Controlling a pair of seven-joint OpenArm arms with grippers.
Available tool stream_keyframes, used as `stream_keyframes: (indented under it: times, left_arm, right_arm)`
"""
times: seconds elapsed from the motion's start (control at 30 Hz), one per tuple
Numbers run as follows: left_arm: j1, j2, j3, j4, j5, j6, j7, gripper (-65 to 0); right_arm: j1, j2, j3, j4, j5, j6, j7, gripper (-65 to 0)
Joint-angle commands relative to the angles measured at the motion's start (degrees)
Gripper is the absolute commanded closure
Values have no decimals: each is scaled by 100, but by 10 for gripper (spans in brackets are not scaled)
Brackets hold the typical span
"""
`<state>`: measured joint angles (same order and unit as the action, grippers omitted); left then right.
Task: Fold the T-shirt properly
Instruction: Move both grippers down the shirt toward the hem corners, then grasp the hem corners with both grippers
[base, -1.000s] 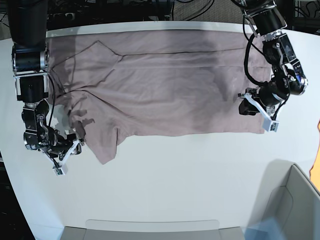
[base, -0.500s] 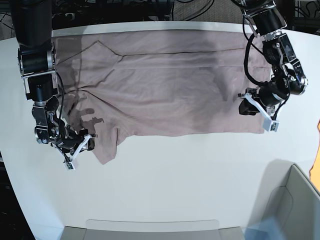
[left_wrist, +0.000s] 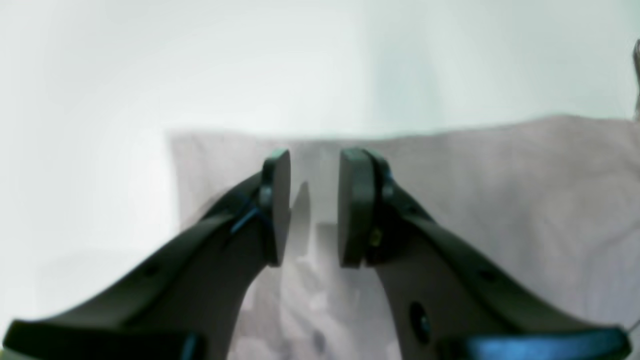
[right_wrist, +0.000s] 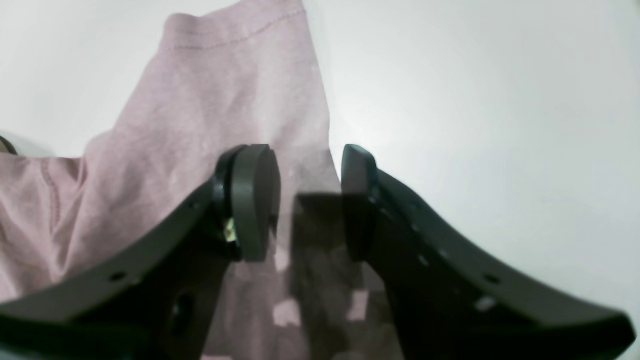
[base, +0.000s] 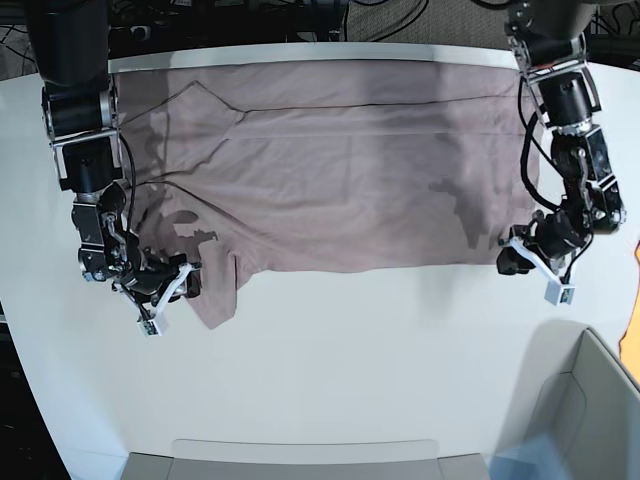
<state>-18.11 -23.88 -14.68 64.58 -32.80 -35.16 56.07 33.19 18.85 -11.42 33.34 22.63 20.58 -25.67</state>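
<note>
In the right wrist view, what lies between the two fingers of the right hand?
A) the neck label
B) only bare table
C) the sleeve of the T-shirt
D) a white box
C: the right hand is open over the hemmed sleeve of the T-shirt.

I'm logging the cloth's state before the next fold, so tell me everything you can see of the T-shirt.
The T-shirt is dusty mauve, soft and wrinkled, spread wide and flat on the white table, apparently already folded lengthwise. One sleeve, with a stitched hem, juts toward the near edge. The right gripper, open, sits over that sleeve; the left gripper, open, sits over the opposite near corner. No cloth is lifted.
</note>
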Motion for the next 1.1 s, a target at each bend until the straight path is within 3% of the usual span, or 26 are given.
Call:
stream_keyframes:
  times: [0.0,0.1,0.2,1.07]
  left_arm:
    - [-242,-157,127,-238,-101,109,-240,-179]
    - [-427,-351,356,-721,-101,505,-592,-179]
    - [-479,-465,549,-906,-101,628,-768,-179]
    - [-435,-693,593,-1495,-92,645,-1128,-177]
  right_arm:
    - [8,27,-23,-33,-123,21,-444,-238]
    - [8,27,-23,-33,-123,21,-444,-238]
    - [8,45,-23,-33,-123,21,-444,-238]
    - [8,36,-23,-33,-123,21,-426,-238]
